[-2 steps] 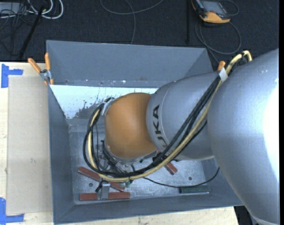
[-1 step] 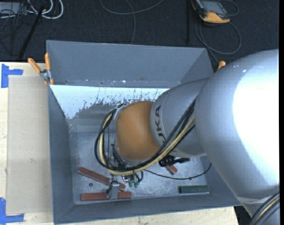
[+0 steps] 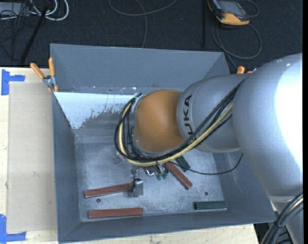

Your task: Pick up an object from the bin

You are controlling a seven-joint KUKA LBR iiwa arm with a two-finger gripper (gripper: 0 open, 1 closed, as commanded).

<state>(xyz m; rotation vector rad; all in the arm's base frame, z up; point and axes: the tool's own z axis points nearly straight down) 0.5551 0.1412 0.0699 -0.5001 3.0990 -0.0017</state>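
Down on the bin (image 3: pixel 143 70) floor, the gripper (image 3: pixel 137 186) is sitting at the right end of the upper brown stick (image 3: pixel 108 190); whether it is clenched or released I cannot tell. It should, I judge, be squaring across that stick's narrow width, keeping clear of the lower stick (image 3: pixel 115 213). The orange cover (image 3: pixel 154 121) is hiding the wrist

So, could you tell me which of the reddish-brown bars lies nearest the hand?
The upper bar of the two level ones: its right end reaches the hand. The lower bar and the slanted bar lie apart from it.
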